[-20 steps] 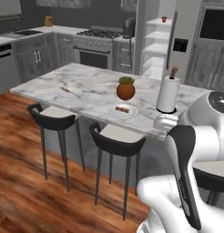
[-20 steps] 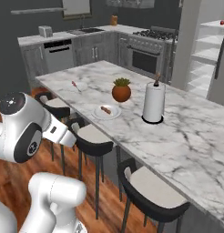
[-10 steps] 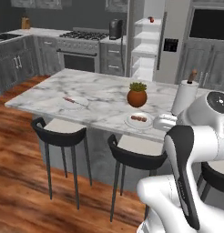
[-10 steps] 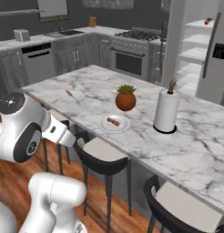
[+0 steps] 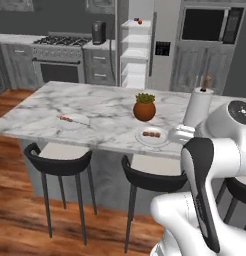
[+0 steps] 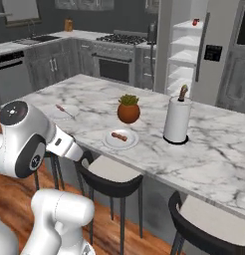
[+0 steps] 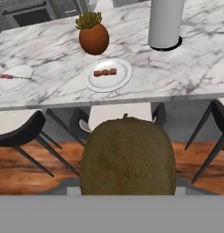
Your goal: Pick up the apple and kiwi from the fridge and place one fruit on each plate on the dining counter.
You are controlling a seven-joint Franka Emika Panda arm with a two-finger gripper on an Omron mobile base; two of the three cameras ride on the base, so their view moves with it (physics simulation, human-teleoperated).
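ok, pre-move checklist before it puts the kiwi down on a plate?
1. Kiwi in the gripper: ok, it sits close before the hand camera; the fingertips are hidden behind it.
2. Near plate free: not ok, small brown pieces of food lie on it.
3. Far plate free: not ok, a thin skewer-like item lies across it.
4. Hand over the dining counter: not ok, it is short of the edge, above the stools.
5. Obstacles by the near plate: ok for now; plant pot and paper towel roll stand apart from it.
6. Apple: on the top shelf of the open fridge, not yet fetched.
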